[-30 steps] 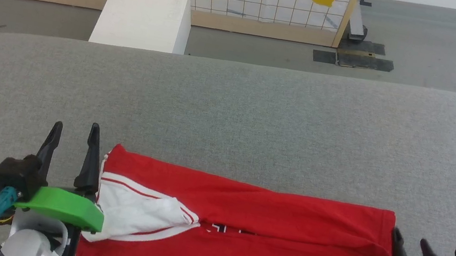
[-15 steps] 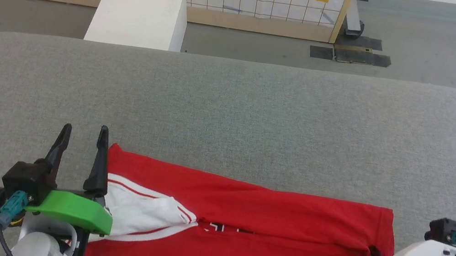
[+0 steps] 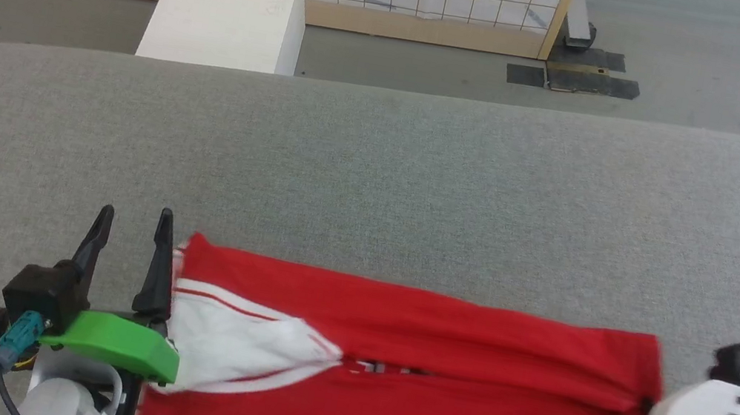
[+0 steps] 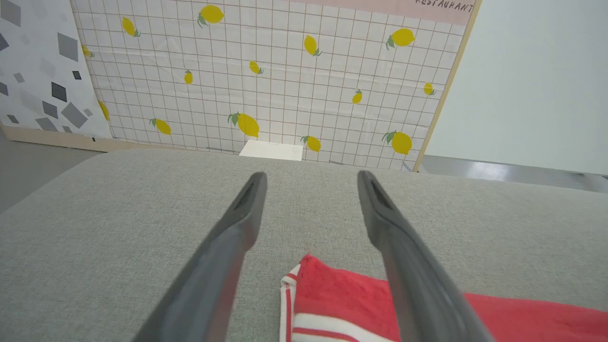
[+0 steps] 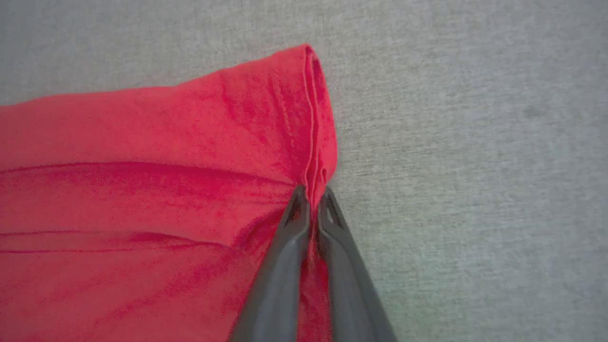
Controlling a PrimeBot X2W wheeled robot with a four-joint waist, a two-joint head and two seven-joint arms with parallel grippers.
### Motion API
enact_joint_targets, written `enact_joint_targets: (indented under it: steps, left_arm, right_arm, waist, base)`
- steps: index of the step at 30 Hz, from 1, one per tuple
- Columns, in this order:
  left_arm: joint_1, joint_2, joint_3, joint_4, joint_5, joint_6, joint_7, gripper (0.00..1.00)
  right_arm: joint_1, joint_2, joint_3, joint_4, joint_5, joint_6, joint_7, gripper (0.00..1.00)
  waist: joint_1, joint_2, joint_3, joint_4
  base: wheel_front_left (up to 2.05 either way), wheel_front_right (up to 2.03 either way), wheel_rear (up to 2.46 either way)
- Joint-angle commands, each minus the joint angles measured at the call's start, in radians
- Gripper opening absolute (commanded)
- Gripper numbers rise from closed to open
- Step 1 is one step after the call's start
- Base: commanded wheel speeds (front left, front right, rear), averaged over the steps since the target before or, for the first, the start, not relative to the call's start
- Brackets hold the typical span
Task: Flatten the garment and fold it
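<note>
Garment (image 3: 428, 398): on counter (image 3: 375, 178), long axis left-right across lower frame.
Right end effector (image 5: 311, 199): I have it pinching the frame-right hem.
Left end effector (image 3: 136, 212): spread, just beside the left end.

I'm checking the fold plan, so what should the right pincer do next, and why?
Probably lift that end and carry it leftward: the right pincer is shut on the right end of the shirt, a long strip; the left pincer is open.

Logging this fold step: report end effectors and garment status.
Right end effector shut on the garment's right edge. Left end effector open at its sleeve end, gripping nothing. Garment folded lengthwise on grey surface; white box beyond.
</note>
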Motion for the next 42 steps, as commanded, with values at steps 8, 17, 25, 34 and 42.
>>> enact_joint_targets:
  steps: [8,17,25,34,42]
  left_arm:
    - [-0.023,-0.021,0.016,0.008,0.018,-0.022,-0.005,1.00]
    - [-0.018,-0.029,0.033,0.007,0.032,-0.035,-0.005,1.00]
    - [-0.006,-0.033,0.040,0.002,0.044,-0.041,-0.005,1.00]
    - [-0.013,-0.036,0.029,0.008,0.048,-0.047,-0.005,1.00]
    - [-0.040,-0.037,0.014,0.016,0.047,-0.053,-0.005,1.00]
  right_arm:
    - [-0.006,-0.009,-0.216,-0.040,-0.234,-0.002,-0.104,0.00]
    - [0.014,-0.016,-0.214,-0.096,-0.283,-0.002,-0.106,0.00]
    - [0.139,-0.012,0.045,-0.468,-0.131,-0.002,0.131,0.00]
    - [0.154,-0.037,0.374,-0.777,-0.022,-0.002,0.270,0.00]
    - [-0.011,-0.031,0.635,-0.581,0.002,-0.002,0.159,0.00]
  waist:
    - [0.0000,0.0000,0.009,0.007]
    - [0.0000,0.0000,0.008,0.019]
    - [0.0000,0.0000,-0.001,0.015]
    - [0.0000,0.0000,0.000,0.029]
    - [0.0000,0.0000,0.024,0.072]
  base:
    - [0.00,0.00,0.00]
    - [0.00,0.00,0.00]
    - [0.00,0.00,0.00]
    - [0.00,0.00,0.00]
    - [0.00,0.00,0.00]
